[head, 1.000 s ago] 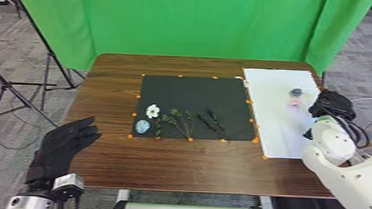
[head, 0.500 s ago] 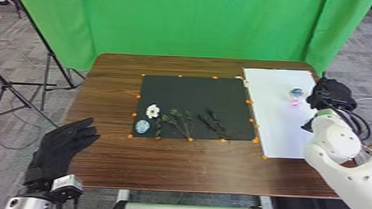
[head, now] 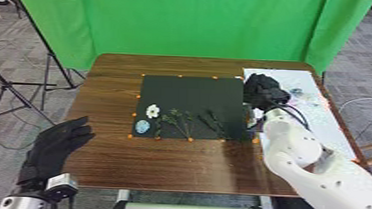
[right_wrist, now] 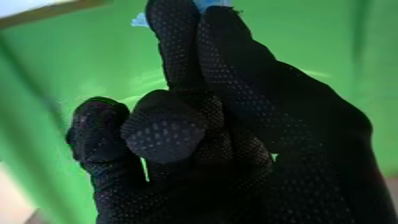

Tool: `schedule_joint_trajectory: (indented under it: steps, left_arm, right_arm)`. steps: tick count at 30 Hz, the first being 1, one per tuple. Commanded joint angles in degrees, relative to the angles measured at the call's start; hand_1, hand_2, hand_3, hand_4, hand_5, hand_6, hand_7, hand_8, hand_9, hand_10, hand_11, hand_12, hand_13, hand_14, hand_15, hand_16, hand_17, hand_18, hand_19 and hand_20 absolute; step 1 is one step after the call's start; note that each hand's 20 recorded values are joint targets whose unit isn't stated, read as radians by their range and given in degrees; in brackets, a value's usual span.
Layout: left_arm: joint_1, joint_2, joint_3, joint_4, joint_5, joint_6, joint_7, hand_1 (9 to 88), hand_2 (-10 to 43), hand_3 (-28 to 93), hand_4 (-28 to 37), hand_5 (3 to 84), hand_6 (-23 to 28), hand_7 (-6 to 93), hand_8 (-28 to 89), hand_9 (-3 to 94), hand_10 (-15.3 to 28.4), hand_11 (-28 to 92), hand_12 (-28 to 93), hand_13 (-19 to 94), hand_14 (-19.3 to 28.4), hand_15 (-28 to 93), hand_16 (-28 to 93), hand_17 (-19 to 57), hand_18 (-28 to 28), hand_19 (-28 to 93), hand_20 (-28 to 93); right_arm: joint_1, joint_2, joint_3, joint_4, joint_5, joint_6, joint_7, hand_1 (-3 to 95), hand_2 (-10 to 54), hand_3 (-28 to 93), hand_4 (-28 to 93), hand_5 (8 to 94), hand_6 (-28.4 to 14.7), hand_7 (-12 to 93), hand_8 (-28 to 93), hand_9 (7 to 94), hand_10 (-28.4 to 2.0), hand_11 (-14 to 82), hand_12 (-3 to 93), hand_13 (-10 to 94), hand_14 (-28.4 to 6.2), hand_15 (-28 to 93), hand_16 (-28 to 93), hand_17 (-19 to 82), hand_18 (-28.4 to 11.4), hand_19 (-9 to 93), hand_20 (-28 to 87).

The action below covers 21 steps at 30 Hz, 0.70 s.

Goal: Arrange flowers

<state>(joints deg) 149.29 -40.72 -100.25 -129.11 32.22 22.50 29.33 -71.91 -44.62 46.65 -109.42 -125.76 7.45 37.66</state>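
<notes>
Two hands logged: your right hand [head: 265, 89] is over the border of the black mat [head: 187, 95] and white sheet [head: 279, 75], its fingertips closed in a pinch on a light-blue piece [right_wrist: 214, 3]. Your left hand [head: 55, 150] lies open and relaxed, empty, at the table's [head: 153, 169] left side. You have a white flower [head: 153, 111], a blue oval flower [head: 142, 126] and green stems [head: 177, 118] on the mat, near its lower edge.

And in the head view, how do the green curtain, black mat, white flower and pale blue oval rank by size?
Largest: green curtain
Next: black mat
Smallest: white flower and pale blue oval, too alike to rank
</notes>
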Motion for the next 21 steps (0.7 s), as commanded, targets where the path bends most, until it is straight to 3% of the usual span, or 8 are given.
schedule_joint_trajectory:
  steps: [1,4,10,13,21]
  left_arm:
    - [0.08,-2.03,-1.43,-0.55,1.24,-0.80,-3.41,27.6,4.5,82,-20.0,44.2,12.8,19.8,-11,39.1,21.9,39,10,27,27.9,66,-14,-9.3,22.4,60,9]
    - [-1.04,-2.47,-1.71,-0.30,2.14,-1.75,-4.98,27.6,4.5,82,-20.0,44.2,12.8,19.9,-11,39.1,21.8,39,10,27,27.9,66,-14,-9.3,22.4,60,9]
    - [-1.09,-2.51,-2.11,0.00,1.83,-1.82,-4.75,27.6,4.5,82,-20.0,44.2,12.9,19.8,-11,39.1,21.8,39,10,27,27.9,66,-14,-9.3,22.4,60,9]
    - [-1.50,-2.70,-2.51,0.10,2.17,-2.21,-5.28,27.6,4.5,82,-20.0,44.2,12.9,19.9,-11,39.2,21.8,39,10,27,27.9,66,-14,-9.3,22.5,60,9]
    - [-4.71,-2.87,-1.54,0.62,3.41,-3.53,-7.14,27.6,4.5,82,-20.0,44.2,12.8,19.9,-11,39.2,21.8,39,10,27,27.9,66,-14,-9.3,22.5,60,9]
  right_arm:
    - [3.06,-15.77,-5.32,1.58,-1.51,-5.12,-5.56,58.6,-9.5,81,-28,83.0,-2.0,25,7,92.4,-7.8,13.3,39.0,81,-2.6,75,24,52,-17.3,93,33]
    - [3.53,-19.93,-6.63,3.39,-2.41,-5.82,-6.31,58.5,-9.5,81,-28,82.9,-1.9,25,7,92.2,-7.8,13.5,39.2,81,-2.5,75,24,52,-17.1,93,33]
    - [5.12,-25.08,-10.32,7.88,-2.31,-4.59,-6.12,58.4,-9.5,81,-28,82.7,-1.7,25,7,92.1,-7.6,13.4,39.1,80,-2.5,75,24,52,-16.8,93,33]
    - [6.26,-27.24,-11.71,10.15,-2.63,-4.51,-5.79,58.3,-9.5,81,-28,82.5,-1.6,25,6,91.9,-7.5,13.5,39.1,80,-2.5,75,24,52,-16.8,93,33]
    - [7.24,-29.91,-12.06,14.54,-4.33,-4.87,-3.95,58.1,-9.5,81,-28,82.0,-1.2,26,6,91.7,-7.1,13.6,38.9,80,-2.5,75,24,51,-16.5,93,33]
